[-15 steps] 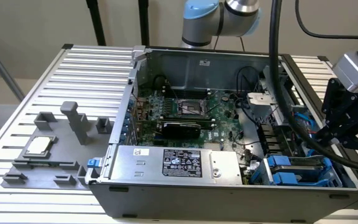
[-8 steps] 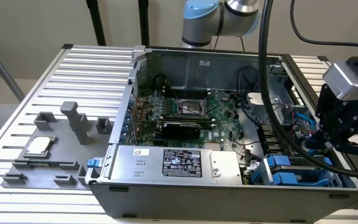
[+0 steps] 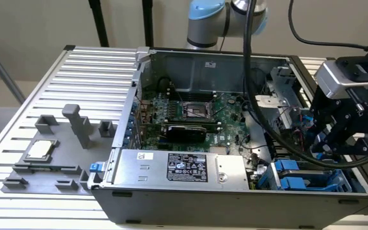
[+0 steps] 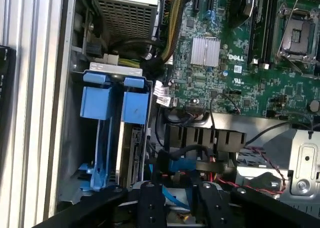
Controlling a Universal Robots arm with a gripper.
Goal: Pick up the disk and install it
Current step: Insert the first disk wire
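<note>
The disk (image 4: 132,155) stands on edge in the drive cage of the open computer case (image 3: 235,201), its grey metal side showing below its blue carrier handle (image 4: 135,107). A second blue carrier (image 4: 96,96) sits in the slot beside it. In the exterior view both blue handles (image 3: 287,173) show at the case's front right corner. My gripper (image 4: 180,204) hovers just off the cage over black and blue cables, open, with nothing gripped between its black fingers (image 4: 151,203). From outside, the gripper (image 3: 329,146) hangs over the case's right side.
The green motherboard (image 3: 190,112) fills the case's middle, and a silver box with a black label (image 3: 187,167) lies at the front. Thick black cables (image 3: 260,110) cross the case. A grey fixture with a small square chip (image 3: 40,150) sits on the slatted table at the exterior view's left.
</note>
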